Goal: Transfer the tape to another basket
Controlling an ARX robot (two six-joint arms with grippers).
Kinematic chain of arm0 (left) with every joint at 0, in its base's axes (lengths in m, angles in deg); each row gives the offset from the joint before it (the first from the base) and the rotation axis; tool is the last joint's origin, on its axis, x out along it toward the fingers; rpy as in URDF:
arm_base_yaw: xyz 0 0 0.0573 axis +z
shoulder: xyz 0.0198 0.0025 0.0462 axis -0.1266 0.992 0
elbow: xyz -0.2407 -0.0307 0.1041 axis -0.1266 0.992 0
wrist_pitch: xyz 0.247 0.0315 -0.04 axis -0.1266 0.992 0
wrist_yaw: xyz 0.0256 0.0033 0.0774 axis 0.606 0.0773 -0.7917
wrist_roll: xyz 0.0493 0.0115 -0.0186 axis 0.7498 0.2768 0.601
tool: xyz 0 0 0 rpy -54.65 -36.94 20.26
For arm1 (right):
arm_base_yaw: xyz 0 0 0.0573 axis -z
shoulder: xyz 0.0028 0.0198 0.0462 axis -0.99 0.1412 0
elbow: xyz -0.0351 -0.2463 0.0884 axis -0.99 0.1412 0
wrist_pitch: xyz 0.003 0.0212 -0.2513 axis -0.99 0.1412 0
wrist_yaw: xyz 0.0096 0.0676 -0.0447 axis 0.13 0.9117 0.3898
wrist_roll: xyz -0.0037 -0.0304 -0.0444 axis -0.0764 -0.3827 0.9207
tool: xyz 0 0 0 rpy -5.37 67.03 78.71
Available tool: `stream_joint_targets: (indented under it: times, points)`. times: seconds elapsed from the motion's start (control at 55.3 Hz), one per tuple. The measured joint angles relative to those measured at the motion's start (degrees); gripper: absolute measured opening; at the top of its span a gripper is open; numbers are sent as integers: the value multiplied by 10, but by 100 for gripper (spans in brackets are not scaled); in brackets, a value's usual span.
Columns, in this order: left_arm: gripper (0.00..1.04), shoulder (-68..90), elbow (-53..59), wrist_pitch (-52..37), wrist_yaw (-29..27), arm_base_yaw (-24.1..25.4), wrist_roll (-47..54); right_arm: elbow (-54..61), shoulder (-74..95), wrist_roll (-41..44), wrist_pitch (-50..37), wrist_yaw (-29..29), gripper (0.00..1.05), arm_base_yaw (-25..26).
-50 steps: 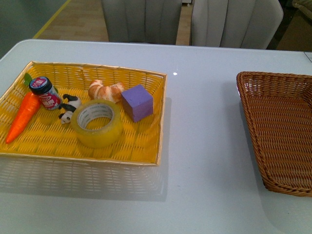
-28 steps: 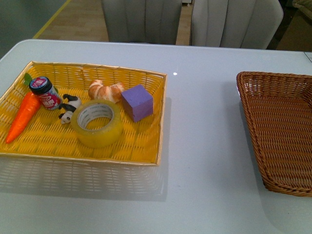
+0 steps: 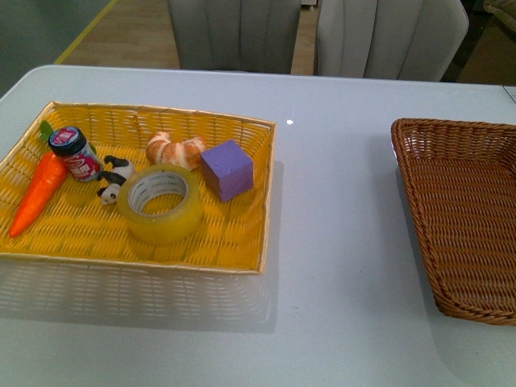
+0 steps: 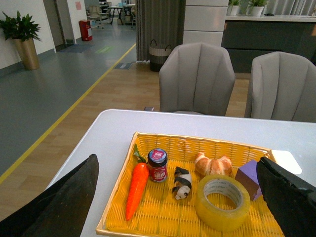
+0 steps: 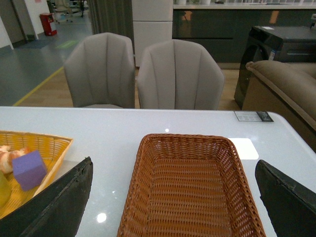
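Note:
The tape (image 3: 165,228), a wide yellowish roll with a white core, lies flat in the yellow basket (image 3: 72,235) on the left of the white table. In the left wrist view the tape (image 4: 219,220) sits low between the two dark fingers. My left gripper (image 4: 177,159) hangs open above and short of it, holding nothing. The brown wicker basket (image 3: 463,210) stands empty at the table's right. My right gripper (image 5: 173,162) is open over the brown basket (image 5: 190,187). Neither arm shows in the front view.
Around the tape in the yellow basket lie a toy carrot (image 3: 36,193), a small jar (image 3: 74,153), a panda figure (image 3: 113,179), a croissant (image 3: 173,149) and a purple cube (image 3: 227,169). Two grey chairs (image 3: 234,32) stand behind the table. Bare tabletop (image 3: 334,201) separates the baskets.

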State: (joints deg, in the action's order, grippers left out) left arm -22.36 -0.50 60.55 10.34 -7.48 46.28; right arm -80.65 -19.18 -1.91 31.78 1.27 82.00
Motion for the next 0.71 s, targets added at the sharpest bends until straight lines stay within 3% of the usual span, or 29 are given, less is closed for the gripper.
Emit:
stream_joint_targets:
  times: [0.09, 0.163, 0.344, 0.452, 0.706]
  points:
    - [96, 0, 0, 0, 1, 0, 0, -80, 148, -11, 167, 149, 96, 73]
    - [96, 0, 0, 0, 0, 0, 0, -120, 292, -6, 137, 191, 96, 133]
    - [96, 0, 0, 0, 0, 0, 0, -222, 609, 47, -83, 166, 96, 186]
    - [96, 0, 0, 0, 0, 0, 0, -295, 780, 91, -166, 134, 96, 194]
    - [96, 0, 0, 0, 0, 0, 0, -446, 1050, 152, -186, 86, 96, 211]
